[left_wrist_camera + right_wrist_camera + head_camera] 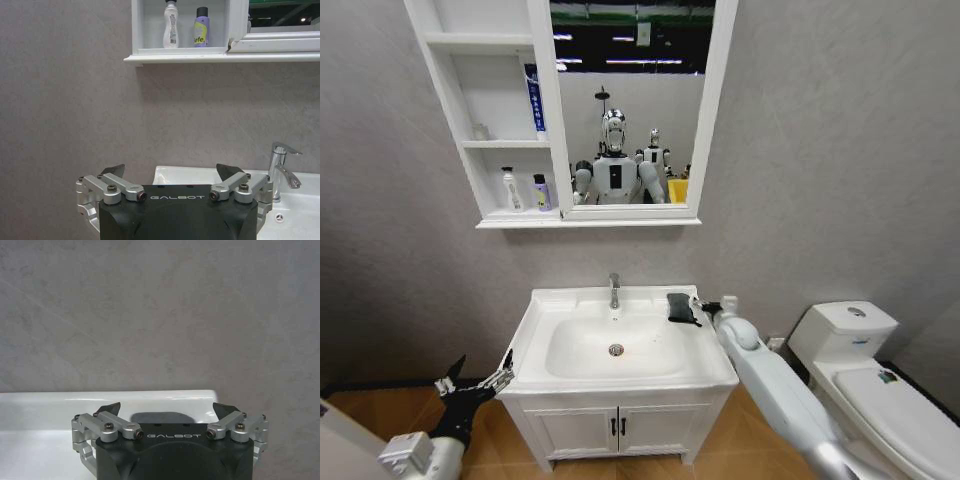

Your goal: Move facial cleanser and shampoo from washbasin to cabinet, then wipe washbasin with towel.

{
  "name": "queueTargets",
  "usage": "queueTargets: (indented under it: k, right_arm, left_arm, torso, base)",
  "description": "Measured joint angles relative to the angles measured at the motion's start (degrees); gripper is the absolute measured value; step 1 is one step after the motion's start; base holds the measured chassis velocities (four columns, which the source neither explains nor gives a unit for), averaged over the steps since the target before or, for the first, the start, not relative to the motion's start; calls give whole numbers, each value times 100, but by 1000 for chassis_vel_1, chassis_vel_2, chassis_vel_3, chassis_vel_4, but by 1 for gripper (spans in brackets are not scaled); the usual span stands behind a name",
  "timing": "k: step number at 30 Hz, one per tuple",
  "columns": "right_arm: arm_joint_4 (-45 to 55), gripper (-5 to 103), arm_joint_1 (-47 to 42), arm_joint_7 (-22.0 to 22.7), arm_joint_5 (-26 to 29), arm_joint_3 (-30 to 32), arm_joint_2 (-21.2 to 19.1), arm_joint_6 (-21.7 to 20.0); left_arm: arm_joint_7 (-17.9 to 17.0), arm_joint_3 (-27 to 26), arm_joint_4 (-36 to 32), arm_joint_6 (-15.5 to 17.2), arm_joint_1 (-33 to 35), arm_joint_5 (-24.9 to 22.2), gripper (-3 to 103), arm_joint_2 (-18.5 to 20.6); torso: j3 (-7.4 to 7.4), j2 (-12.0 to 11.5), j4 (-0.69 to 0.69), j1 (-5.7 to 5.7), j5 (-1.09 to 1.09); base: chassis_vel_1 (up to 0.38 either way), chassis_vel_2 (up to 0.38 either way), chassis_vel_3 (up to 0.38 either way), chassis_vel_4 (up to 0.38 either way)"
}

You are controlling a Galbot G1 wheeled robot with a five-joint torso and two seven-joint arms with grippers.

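Observation:
The white washbasin sits below the wall cabinet. A dark folded towel lies on the basin's back right corner. My right gripper hovers just right of it, open; in the right wrist view the towel lies between the spread fingers of that gripper. A white bottle and a purple bottle stand on the cabinet's lowest shelf, also seen as the white bottle and purple bottle. My left gripper hangs open, low, left of the basin.
A chrome faucet stands at the basin's back centre. A blue tube leans on the middle shelf. A white toilet stands close on the right. The two-door vanity sits under the basin, against the grey wall.

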Motion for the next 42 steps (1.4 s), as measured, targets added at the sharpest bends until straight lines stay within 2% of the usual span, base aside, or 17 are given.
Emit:
queueTargets:
  k: [2,6,10,14,21,27,30,32,36,39,42]
  right_arm:
    - [-322,100,249,177,185,-173,217,-255]
    - [-497,100,314,385,424,-215,230,-677]
    - [-661,100,352,291,420,-189,182,-879]
    - [-804,100,379,136,375,-179,170,-883]
    - [-1149,100,423,-46,211,-256,247,-581]
    - [-1198,100,476,-62,264,-360,245,-557]
    - [-1263,97,511,-48,298,-395,254,-550]
    - [-1321,89,522,-51,328,-409,279,-497]
    - [-1393,82,523,-71,354,-413,309,-465]
    - [-1505,71,524,-127,288,-406,344,-413]
    - [-1549,68,539,-146,257,-395,345,-401]
  left_arm:
    - [1,0,0,0,0,0,100,0]
    - [0,0,0,0,1,0,100,1]
    - [0,0,0,0,1,-1,100,0]
    - [1,0,0,0,1,-1,100,1]
    - [2,0,1,0,0,-1,100,1]
    - [3,0,1,0,0,-1,100,1]
    - [3,0,1,0,0,-1,100,1]
    - [4,1,1,0,0,-1,100,1]
    - [4,1,1,0,0,-1,100,1]
    - [4,1,1,0,0,-1,100,1]
    - [4,1,1,0,0,-1,100,1]
  torso:
    - [-1,0,-1,-1,-1]
    - [-2,1,-6,-2,0]
    - [-1,1,-6,-2,0]
    - [-2,1,-5,-2,1]
    - [-1,1,-4,-2,1]
    - [-2,1,-3,-2,1]
    - [-2,1,-4,-3,0]
    - [-2,1,-4,-2,1]
    - [-2,1,-3,-2,1]
    - [-2,1,-3,-3,1]
    - [-2,1,-3,-2,1]
  base:
    - [0,0,0,0]
    - [0,0,0,0]
    - [0,0,0,0]
    - [0,0,0,0]
    - [0,0,0,0]
    - [0,0,0,0]
    - [0,0,0,0]
    - [0,0,0,0]
    - [0,0,0,0]
    - [0,0,0,0]
    - [0,0,0,0]
